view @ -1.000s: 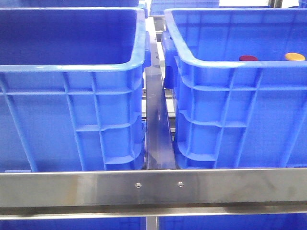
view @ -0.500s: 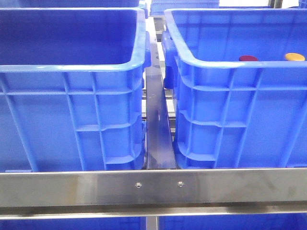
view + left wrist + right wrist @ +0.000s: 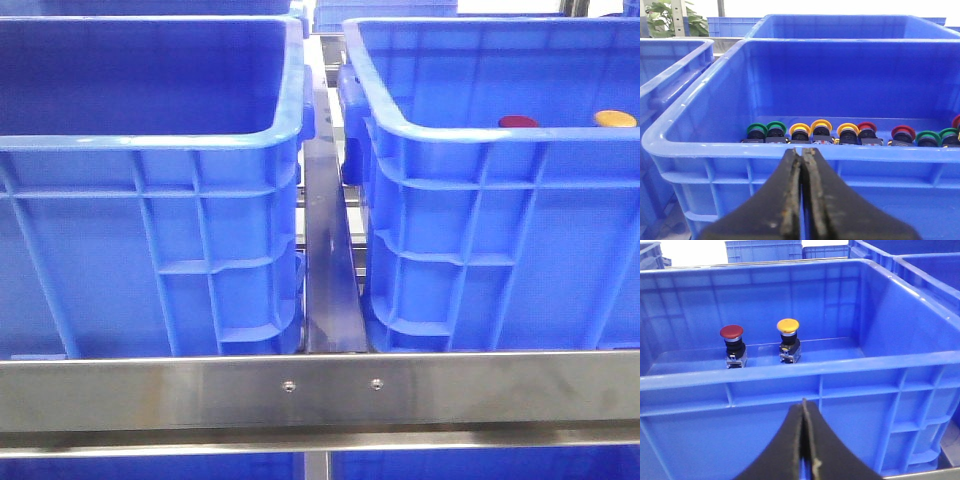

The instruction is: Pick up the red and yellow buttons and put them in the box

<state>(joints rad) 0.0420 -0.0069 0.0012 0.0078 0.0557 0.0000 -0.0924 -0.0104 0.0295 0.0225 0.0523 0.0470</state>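
In the front view, two blue crates stand side by side, the left crate (image 3: 150, 140) and the right crate (image 3: 500, 140). Over the right crate's rim show a red button cap (image 3: 517, 121) and a yellow button cap (image 3: 614, 118). In the right wrist view the red button (image 3: 732, 342) and yellow button (image 3: 788, 337) stand upright on the crate's (image 3: 790, 375) floor. My right gripper (image 3: 803, 402) is shut and empty outside its near wall. In the left wrist view my left gripper (image 3: 803, 150) is shut and empty before another crate (image 3: 790, 155). Neither gripper shows in the front view.
The crate in the left wrist view holds a row of several buttons lying on their sides: green (image 3: 757, 132), yellow (image 3: 800, 132), red (image 3: 902, 135). A steel rail (image 3: 320, 395) crosses in front of the crates and a steel bar (image 3: 328, 250) runs between them. More blue crates stand behind.
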